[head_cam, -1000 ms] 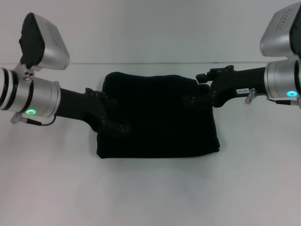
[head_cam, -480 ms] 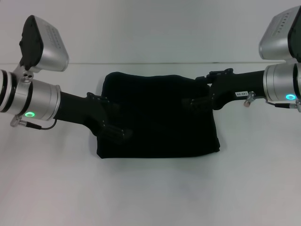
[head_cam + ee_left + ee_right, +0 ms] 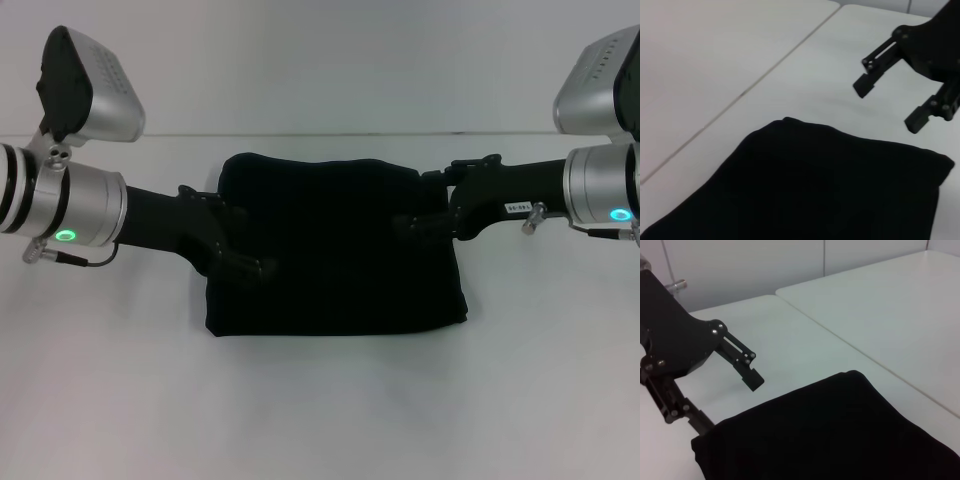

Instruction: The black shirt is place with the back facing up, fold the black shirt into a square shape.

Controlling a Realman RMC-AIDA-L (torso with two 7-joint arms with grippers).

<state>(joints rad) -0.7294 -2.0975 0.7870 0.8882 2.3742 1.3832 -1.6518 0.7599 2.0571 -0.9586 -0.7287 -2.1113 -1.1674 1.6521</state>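
Folded black shirt (image 3: pixel 335 245) lies mid-desk (image 3: pixel 320 410) between two open end effectors.
The left end effector (image 3: pixel 235 250) hovers at its left edge, the right end effector (image 3: pixel 425 215) at its right edge; neither grips fabric.

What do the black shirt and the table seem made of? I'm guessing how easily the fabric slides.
The black shirt looks like soft matte knit fabric, probably cotton: its edges are rounded and puffy, with no sheen. The table looks like smooth white laminate or painted board with a faint satin gloss; its core cannot be told. The left pincer and right pincer look like black metal.
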